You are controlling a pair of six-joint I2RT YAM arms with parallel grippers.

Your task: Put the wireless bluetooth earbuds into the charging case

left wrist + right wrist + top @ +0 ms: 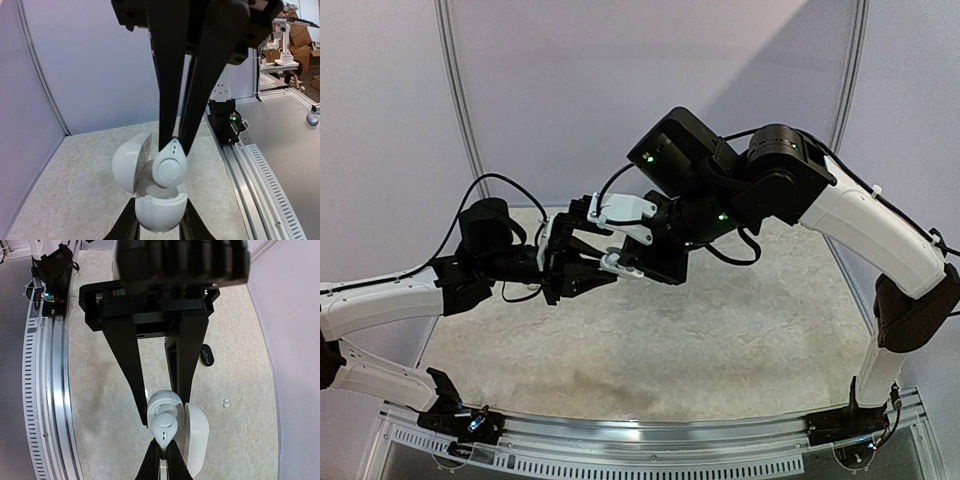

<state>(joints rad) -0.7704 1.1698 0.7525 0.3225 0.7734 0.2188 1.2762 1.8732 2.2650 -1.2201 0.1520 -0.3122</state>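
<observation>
Aloft, left jaws gripping open case [157, 217], right jaws pinching earbud [169, 169] at rim

We're in a robotics lab: pale partition walls [570, 90] rise behind the jaws, and a metal rail [260, 185] runs off to their right. Past it, another bench [285, 130] with a robot rig [281, 42] and cardboard boxes [301, 39].

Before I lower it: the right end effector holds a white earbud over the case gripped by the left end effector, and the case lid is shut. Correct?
The lid is wrong: the left wrist view shows it open, swung aside. Otherwise yes: the right end effector holds the white earbud over the case gripped by the left end effector.
</observation>
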